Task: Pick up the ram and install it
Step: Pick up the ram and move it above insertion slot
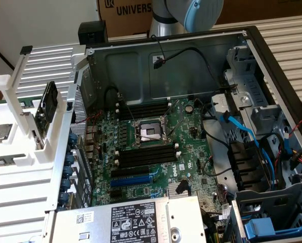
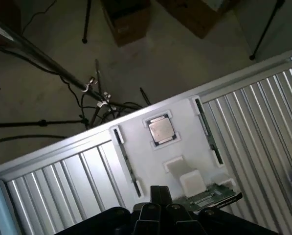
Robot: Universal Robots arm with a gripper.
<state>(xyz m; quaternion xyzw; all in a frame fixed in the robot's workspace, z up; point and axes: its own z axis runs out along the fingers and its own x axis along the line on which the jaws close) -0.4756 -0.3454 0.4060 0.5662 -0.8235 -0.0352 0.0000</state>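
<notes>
My jaws are clenched, only partly in frame, and I cannot tell whether they hold anything. Near them a green expansion card sits in the white holder (image 2: 141,147), half hidden behind a white block (image 2: 191,182). Farther from them a processor chip (image 2: 159,129) rests in its pocket. The exterior view adds the open computer case (image 1: 130,66), with motherboard (image 1: 191,136) and memory slots (image 1: 143,156) inside.

Exterior view, upper left: plain pale wall (image 1: 39,20). Top centre: brown cardboard box printed with dark letters (image 1: 125,10). Upper right: ribbed silver metal tabletop (image 1: 287,35). Wrist view: grey concrete floor (image 2: 175,63), thin black tripod leg (image 2: 87,22), brown cardboard carton (image 2: 128,24), tangled black cables (image 2: 109,105) near the tabletop edge.
</notes>
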